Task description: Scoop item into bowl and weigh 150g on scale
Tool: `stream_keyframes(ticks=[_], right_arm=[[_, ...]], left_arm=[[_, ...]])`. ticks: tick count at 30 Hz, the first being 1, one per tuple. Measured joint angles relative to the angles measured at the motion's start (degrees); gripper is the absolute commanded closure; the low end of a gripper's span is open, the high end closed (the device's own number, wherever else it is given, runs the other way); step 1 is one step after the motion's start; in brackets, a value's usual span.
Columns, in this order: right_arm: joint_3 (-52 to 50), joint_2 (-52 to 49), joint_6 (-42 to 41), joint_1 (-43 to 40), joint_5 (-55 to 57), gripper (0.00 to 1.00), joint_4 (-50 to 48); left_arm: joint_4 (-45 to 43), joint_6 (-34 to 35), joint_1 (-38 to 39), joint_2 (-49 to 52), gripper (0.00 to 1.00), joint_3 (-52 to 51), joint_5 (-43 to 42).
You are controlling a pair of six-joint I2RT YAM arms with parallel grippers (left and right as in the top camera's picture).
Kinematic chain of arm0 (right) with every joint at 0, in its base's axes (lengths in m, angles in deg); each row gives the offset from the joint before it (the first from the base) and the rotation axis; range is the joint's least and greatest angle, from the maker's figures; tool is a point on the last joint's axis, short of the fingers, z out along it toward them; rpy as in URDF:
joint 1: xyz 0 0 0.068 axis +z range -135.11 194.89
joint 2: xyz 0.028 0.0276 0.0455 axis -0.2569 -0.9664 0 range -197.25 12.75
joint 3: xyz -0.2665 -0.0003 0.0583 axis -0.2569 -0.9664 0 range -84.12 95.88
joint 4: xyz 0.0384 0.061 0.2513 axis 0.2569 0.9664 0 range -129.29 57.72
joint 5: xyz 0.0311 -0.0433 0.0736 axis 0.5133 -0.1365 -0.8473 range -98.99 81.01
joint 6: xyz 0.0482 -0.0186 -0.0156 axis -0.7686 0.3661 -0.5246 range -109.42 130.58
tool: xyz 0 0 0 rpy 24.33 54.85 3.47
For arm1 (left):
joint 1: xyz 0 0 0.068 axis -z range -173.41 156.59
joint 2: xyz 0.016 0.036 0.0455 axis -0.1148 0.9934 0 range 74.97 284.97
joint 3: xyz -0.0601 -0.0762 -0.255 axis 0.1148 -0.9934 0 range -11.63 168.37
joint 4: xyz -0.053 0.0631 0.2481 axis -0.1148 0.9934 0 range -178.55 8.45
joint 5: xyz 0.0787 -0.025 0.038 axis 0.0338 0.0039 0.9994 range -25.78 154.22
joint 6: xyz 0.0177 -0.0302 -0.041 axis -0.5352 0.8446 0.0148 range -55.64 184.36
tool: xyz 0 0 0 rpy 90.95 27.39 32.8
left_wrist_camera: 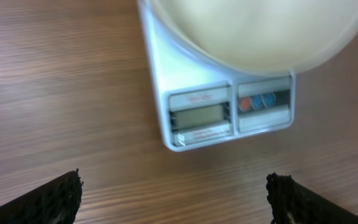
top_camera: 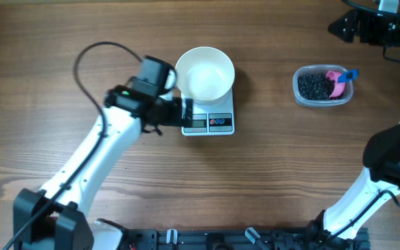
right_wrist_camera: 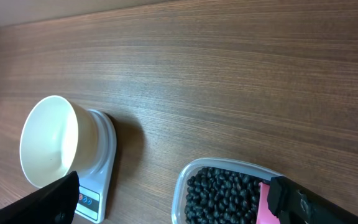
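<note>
Sitting squarely on the scale (top_camera: 210,122), the bowl (top_camera: 205,72) is placed so that anything tipped into it is weighed at once. It leaves the scale's near edge uncovered, so the display (left_wrist_camera: 197,116) and three small buttons (left_wrist_camera: 257,101) show, though the digits are too blurred to read. The bowl looks empty. The item (top_camera: 313,87), a heap of small black pieces, lies entirely in a clear tub (top_camera: 297,94) well to the right on the desk (top_camera: 47,28). A pink scoop (top_camera: 336,83) rests among the pieces, its blue-tipped handle leaning towards the tub's far right rim, probably left that way for an easy pick-up. The left end effector (left_wrist_camera: 176,202) hangs close by the scale's left side, jaws spread wide and holding nothing. Its camera faces the display, which suits reading the weight. The right end effector (right_wrist_camera: 179,208) is likewise wide open and empty, poised on the far side of the tub. I judge that reaching for the scale's buttons with the left end effector comes first and that no scooping has been done yet.
</note>
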Motion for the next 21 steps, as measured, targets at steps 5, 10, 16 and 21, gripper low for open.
stream_keyframes(ticks=[5, 10, 16, 21], right_arm=[[0.00, 0.00, 0.00, 0.00, 0.00, 0.00, 0.02], [0.00, 0.00, 0.00, 0.00, 0.00, 0.00, 0.02], [0.00, 0.00, 0.00, 0.00, 0.00, 0.00, 0.00], [0.00, 0.00, -0.02, 0.00, 0.00, 0.00, 0.02]], left_arm=[[-1.09, -4.37, 17.31, 8.57, 0.00, -0.20, -0.66], [-7.61, -12.28, 27.02, 13.29, 0.00, -0.63, 0.13], [-17.00, -18.75, 25.99, 14.93, 0.00, -0.70, 4.76], [-16.11, -20.55, 24.98, 18.58, 0.00, -0.72, 10.21]])
